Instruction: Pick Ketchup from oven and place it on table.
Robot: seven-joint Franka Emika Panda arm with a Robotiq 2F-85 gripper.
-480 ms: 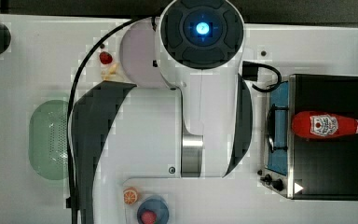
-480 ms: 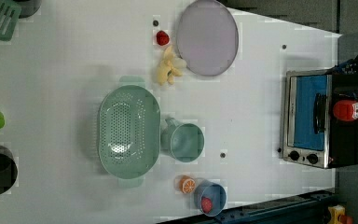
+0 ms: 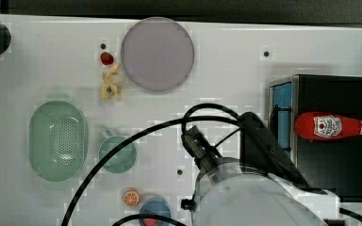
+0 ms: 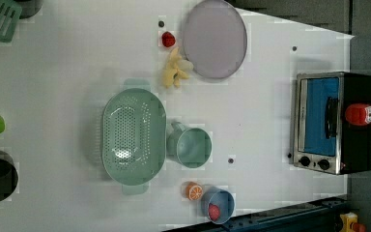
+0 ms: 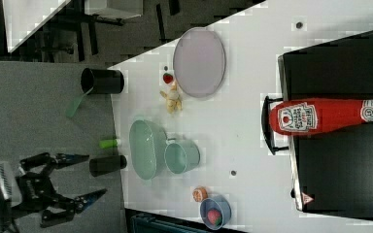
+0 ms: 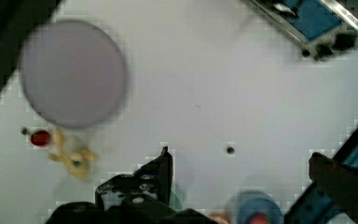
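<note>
Worktop [image 3: 245, 80]: large white rectangular surface with a few small dark holes, bordered by dark floor in the right view.

Oven [image 3: 332, 165]: boxy, black top, silver front, blue-tinted glass door with a dark handle and black knobs; stands at the top view's right end of the worktop, its door facing the other items.

Ketchup [image 3: 332, 126]: slim red bottle with white label and small white cap, lying on its side on the oven's black top, base over the door edge, cap pointing away from the door.

Plate [image 3: 157, 53]: round, grey-lilac, well apart from the oven, out beyond its door side.

Red fruit piece [image 3: 106, 58] and yellow item [image 3: 111, 84]: just beside the plate, on the side away from the oven.

Colander [image 3: 58, 140]: pale green, perforated, oval; far from the oven.

Cup [image 3: 118, 153]: pale green, between colander and oven, touching or nearly touching the colander.

Orange slice [image 3: 131, 197] and blue bowl [image 4: 218, 204] holding a red piece: near the cup, at the worktop's edge.

Robot arm [image 3: 254, 197]: white and black with dark cabling, over the worktop near the oven's door side.

Tool [image 6: 165, 161]: dark fingers spread wide, nothing between them, above bare worktop, apart from the ketchup.
</note>
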